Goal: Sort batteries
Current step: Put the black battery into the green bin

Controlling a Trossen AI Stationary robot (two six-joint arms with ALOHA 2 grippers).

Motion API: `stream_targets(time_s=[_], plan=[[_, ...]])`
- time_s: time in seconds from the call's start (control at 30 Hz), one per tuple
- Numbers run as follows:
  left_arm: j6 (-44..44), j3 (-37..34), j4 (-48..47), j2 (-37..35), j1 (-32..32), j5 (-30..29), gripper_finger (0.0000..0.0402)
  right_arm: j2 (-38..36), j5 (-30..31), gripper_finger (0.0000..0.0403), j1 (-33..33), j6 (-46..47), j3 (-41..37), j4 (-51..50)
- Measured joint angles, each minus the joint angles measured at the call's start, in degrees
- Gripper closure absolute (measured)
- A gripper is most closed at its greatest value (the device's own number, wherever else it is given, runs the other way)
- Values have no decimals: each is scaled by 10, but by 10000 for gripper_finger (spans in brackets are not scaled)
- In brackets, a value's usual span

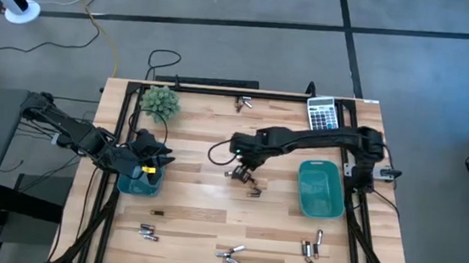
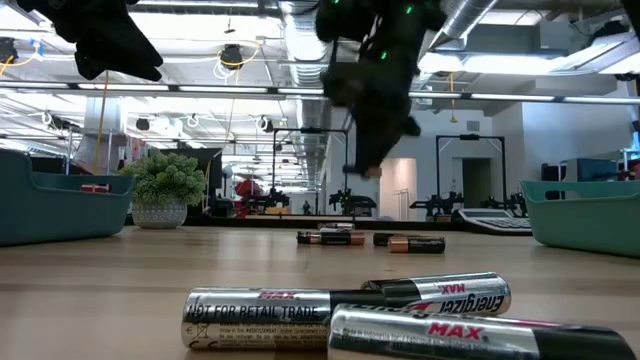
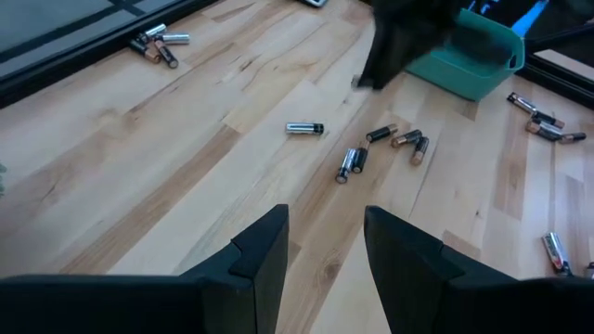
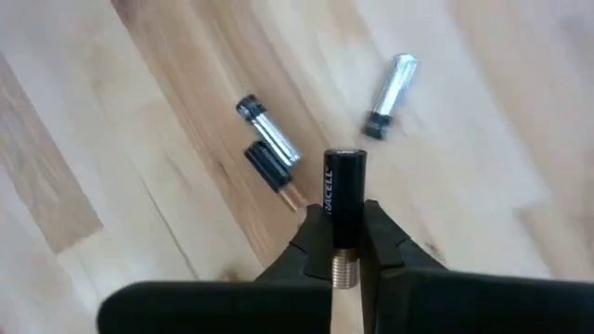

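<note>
Nearest the low camera we see three silvery batteries (image 2: 350,305) lying on their sides at the front edge of the desk (image 1: 194,209), long axes running across the picture, labels readable. Above the middle of the desk the right gripper (image 4: 345,239) pinches a dark, copper-ended battery (image 4: 342,209) between its jaws; the right wrist view shows its long axis running straight out ahead of the fingers, black end forward, copper end clamped. Only that view shows the pinch clearly; in the high view the right gripper (image 1: 239,173) and its load merge into a dark cluster. Below it on the wood lie two silvery cells and a dark one (image 4: 271,167), the dark one nearly parallel to the silvery one beside it, the other silvery one angled differently. The left gripper (image 3: 323,243) hangs over the left teal bin (image 1: 138,184) near the left edge, jaws spread and holding nothing. The right teal bin (image 1: 320,188) sits toward the right edge, a grey calculator (image 1: 323,114) at the far right corner and a small plant (image 1: 160,101) toward the far left corner. More batteries lie scattered along the front edge and a few at the far edge (image 1: 244,103).
</note>
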Motion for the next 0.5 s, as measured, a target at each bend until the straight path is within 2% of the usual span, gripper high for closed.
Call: stream_targets(time_s=[0.3,0.4,0.5], plan=[[-7,0,1,0,0,10,262,-160,68,384,24,1,-3,-15],[-8,0,1,0,0,10,262,-227,100,381,33,13,-42,-11],[-11,0,1,0,0,10,262,-294,124,380,39,67,-111,-16]])
